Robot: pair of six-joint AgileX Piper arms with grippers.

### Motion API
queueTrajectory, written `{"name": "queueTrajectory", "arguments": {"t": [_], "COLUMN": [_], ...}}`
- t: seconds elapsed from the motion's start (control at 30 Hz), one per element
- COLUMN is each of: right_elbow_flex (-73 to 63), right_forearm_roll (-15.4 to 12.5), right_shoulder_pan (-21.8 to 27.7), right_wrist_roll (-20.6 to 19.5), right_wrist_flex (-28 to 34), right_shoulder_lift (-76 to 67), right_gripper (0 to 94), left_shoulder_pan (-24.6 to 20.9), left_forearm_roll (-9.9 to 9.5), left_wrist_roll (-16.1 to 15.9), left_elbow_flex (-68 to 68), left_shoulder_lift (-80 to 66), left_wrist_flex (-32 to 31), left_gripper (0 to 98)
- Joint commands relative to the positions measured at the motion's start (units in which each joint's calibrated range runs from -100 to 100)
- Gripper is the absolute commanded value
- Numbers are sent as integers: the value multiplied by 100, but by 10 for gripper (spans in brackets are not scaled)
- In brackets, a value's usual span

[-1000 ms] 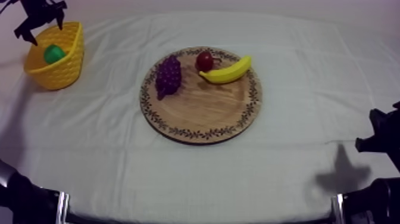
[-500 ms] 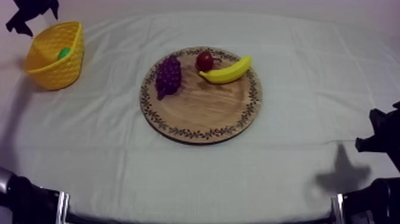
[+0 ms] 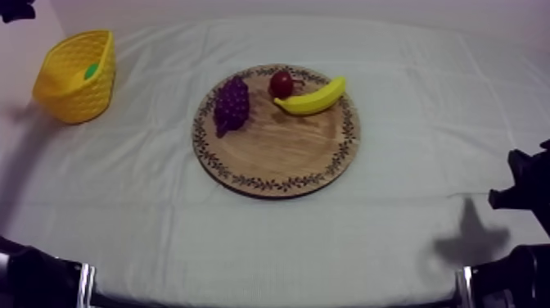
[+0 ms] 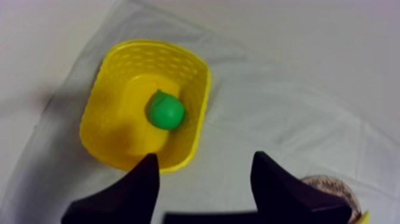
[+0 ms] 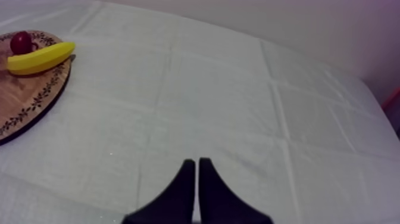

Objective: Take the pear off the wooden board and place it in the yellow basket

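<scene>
Desk (image 3: pixel 426 123): a broad strip of bare cloth runs between the yellow basket (image 3: pixel 75 75) at far left and the wooden board (image 3: pixel 277 156) at centre, so passage is open there. From the board's rim to the right edge the cloth is bare too. The right jaws lie together low over it, well apart from the board.

Board, far half is crowded: grapes (image 3: pixel 232 104) at left, small red fruit (image 3: pixel 281 83) just beside banana (image 3: pixel 312 97). Near half is bare wood.

Basket mouth opens upward. The pear (image 4: pixel 165 110) takes part of the floor. The left jaws hang apart above it, with nothing between them.
</scene>
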Motion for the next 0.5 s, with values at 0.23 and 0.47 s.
{"name": "queueTrajectory", "arguments": {"t": [0.23,0.47], "right_elbow_flex": [-1,-1], "right_forearm_roll": [0,0], "right_shoulder_pan": [0,0], "right_wrist_roll": [2,2], "right_wrist_flex": [0,0], "right_shoulder_lift": [-1,-1], "right_gripper": [3,3], "left_shoulder_pan": [351,380], "left_forearm_roll": [33,23], "left_wrist_roll": [-235,-251], "left_elbow_flex": [960,1979], "left_shoulder_lift": [-1594,-2806], "left_wrist_flex": [-133,-314], "left_gripper": [430,330]}}
